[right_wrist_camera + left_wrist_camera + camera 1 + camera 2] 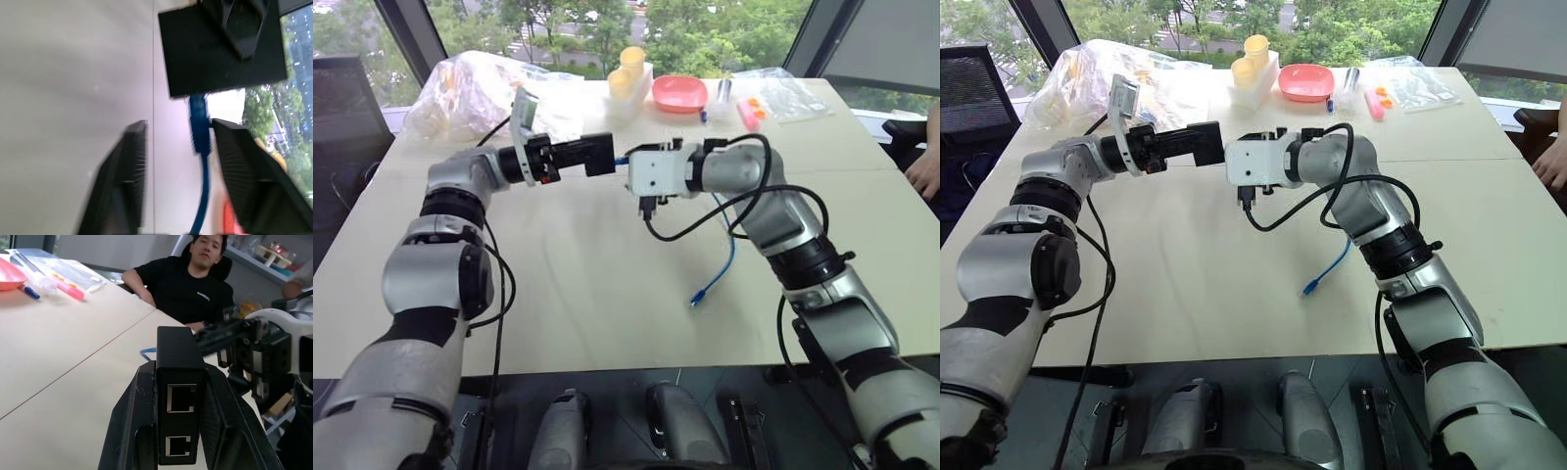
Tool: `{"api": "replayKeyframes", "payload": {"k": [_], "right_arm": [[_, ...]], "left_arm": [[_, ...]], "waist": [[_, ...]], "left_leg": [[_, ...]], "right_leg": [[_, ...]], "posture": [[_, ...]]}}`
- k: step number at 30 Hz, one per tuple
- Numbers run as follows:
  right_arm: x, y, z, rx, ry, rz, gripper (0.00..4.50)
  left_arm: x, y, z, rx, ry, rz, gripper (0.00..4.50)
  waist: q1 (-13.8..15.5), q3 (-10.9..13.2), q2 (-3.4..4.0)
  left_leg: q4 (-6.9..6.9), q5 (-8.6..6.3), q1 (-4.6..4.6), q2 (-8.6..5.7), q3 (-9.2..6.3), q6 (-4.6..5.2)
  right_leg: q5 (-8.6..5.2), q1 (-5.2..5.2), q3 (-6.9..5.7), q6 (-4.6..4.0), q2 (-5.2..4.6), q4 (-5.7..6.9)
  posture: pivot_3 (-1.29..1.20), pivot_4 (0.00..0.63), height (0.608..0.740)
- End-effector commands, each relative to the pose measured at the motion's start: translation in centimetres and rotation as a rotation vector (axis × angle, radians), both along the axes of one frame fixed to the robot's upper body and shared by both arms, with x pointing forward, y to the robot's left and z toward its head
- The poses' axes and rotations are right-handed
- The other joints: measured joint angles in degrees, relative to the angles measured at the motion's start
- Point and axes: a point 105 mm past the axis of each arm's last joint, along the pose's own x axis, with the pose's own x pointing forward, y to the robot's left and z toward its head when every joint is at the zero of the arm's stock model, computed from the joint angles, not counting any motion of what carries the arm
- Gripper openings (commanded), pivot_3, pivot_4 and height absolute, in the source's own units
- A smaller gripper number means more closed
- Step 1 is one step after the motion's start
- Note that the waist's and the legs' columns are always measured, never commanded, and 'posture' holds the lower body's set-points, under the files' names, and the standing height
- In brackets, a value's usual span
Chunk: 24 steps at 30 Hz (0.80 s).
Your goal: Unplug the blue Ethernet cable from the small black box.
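My left gripper (590, 155) is shut on the small black box (599, 153), holding it level above the table. In the left wrist view the box (178, 357) sits clamped between the two fingers, with two empty ports facing the camera. The blue Ethernet cable (199, 127) meets the box's (220, 49) far edge and looks plugged in. My right gripper (178, 132) is open, its fingers standing either side of the plug end, which lies close to one finger. From there the cable (732, 240) hangs down to the table, where its free end (698, 297) lies.
At the table's far edge stand a pink bowl (679, 93), yellow cups (628, 69), a pink marker (748, 115) and crumpled plastic bags (475, 93). A person (195, 284) sits at the table's right side, hand (925, 171) near the edge.
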Motion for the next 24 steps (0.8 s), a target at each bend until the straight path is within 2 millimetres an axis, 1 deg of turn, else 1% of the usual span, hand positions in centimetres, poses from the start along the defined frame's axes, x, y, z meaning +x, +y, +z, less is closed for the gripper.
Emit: {"api": "replayKeyframes", "payload": {"k": [1,2,3,4,5,8,10,11,13,15,19,22,24], "right_arm": [[-1.6,-3.1,4.6,0.394,0.123,-0.068,4.39],[-2.2,-3.7,5.6,0.558,0.183,-0.077,4.39],[-3.0,-4.1,6.2,0.735,0.296,-0.077,4.39],[-3.7,-4.3,6.3,0.845,0.383,-0.072,4.39],[-4.8,-4.1,6.0,0.925,0.494,-0.035,4.39],[-8.7,-2.5,3.8,1.086,0.836,0.115,4.39],[-9.9,-1.3,2.4,1.205,1.015,0.165,4.39],[-10.4,-0.7,1.9,1.235,1.07,0.199,4.39],[-11.3,0.4,1.3,1.234,1.131,0.255,4.39],[-11.4,1.2,1.1,1.219,1.149,0.243,4.39],[-10.2,2.2,1.0,1.224,1.177,0.183,4.39],[-9.4,2.8,0.5,1.179,1.144,0.137,4.39],[-8.7,3.2,0.3,1.163,1.108,0.111,4.39]], "left_arm": [[-1.3,1.0,3.1,-0.066,-0.067,-0.093,0.51],[-1.6,1.4,3.3,-0.075,-0.069,-0.106,0.51],[-1.7,1.7,3.5,-0.082,-0.068,-0.111,0.51],[-1.8,1.9,3.5,-0.085,-0.067,-0.112,0.51],[-1.9,2.1,3.6,-0.088,-0.067,-0.113,0.51],[-2.4,2.2,4.2,-0.087,-0.072,-0.132,0.51],[-2.8,2.1,4.6,-0.064,-0.1,-0.155,0.51],[-3.1,2.0,4.7,-0.047,-0.122,-0.166,0.51],[-3.7,1.9,5.0,-0.017,-0.134,-0.194,0.51],[-4.3,1.8,5.4,-0.008,-0.132,-0.226,0.51],[-5.7,1.9,6.1,-0.006,-0.126,-0.28,0.51],[-6.2,2.5,6.6,-0.044,-0.116,-0.29,0.51],[-6.6,2.7,6.2,-0.05,-0.093,-0.3,0.51]], "waist": [[0.1,0.0,0.0],[0.1,0.0,0.0],[0.0,0.0,0.0],[-0.1,0.0,0.0],[0.0,0.0,0.0],[0.1,0.0,-0.02],[-0.1,0.0,-0.01],[0.0,0.0,0.0],[0.0,0.0,0.03],[-0.1,0.0,0.03],[-0.1,0.0,0.02],[-0.1,0.0,0.02],[-0.4,0.0,0.03]], "left_leg": [[0.03,0.0,-0.03,0.0,-0.02,0.0],[0.04,0.0,-0.09,0.0,-0.04,0.0],[0.04,0.0,-0.14,0.01,-0.06,0.0],[0.04,0.0,-0.18,0.04,-0.08,0.0],[0.03,0.0,-0.16,0.1,-0.08,0.0],[0.03,0.0,-0.12,0.17,-0.21,0.0],[0.03,0.0,-0.1,0.18,-0.19,0.0],[0.04,0.0,-0.1,0.18,-0.18,0.0],[0.05,0.0,-0.08,0.24,-0.16,0.0],[0.08,0.0,-0.1,0.21,-0.11,0.0],[0.1,0.0,-0.1,0.19,-0.1,0.0],[0.1,0.0,-0.1,0.1,-0.1,0.0],[0.07,0.0,-0.09,0.1,-0.1,0.0]], "right_leg": [[0.0,-0.01,0.0,0.0,0.0,0.01],[0.0,-0.04,-0.01,0.0,0.0,0.01],[0.0,-0.09,-0.02,0.0,0.0,0.01],[0.0,-0.12,-0.03,0.0,0.0,0.03],[0.01,-0.12,-0.03,-0.01,0.01,0.07],[0.01,-0.08,-0.12,-0.02,0.05,0.13],[0.01,-0.09,-0.12,-0.03,0.06,0.14],[0.01,-0.09,-0.11,-0.03,0.05,0.18],[0.01,-0.1,-0.08,-0.03,0.0,0.21],[0.01,-0.11,-0.05,-0.03,-0.05,0.21],[0.0,-0.09,-0.04,-0.02,-0.05,0.15],[0.0,-0.09,-0.04,-0.03,-0.02,0.14],[-0.01,-0.1,-0.04,-0.02,0.0,0.14]], "posture": [[0.0,0.15,0.74],[0.0,0.15,0.74],[0.0,0.15,0.74],[0.0,0.15,0.74],[0.0,0.15,0.74],[0.0,0.15,0.74],[0.0,0.15,0.74],[0.0,0.15,0.74],[0.0,0.15,0.74],[0.0,0.15,0.74],[0.0,0.15,0.74],[0.0,0.15,0.74],[0.0,0.15,0.74]]}}
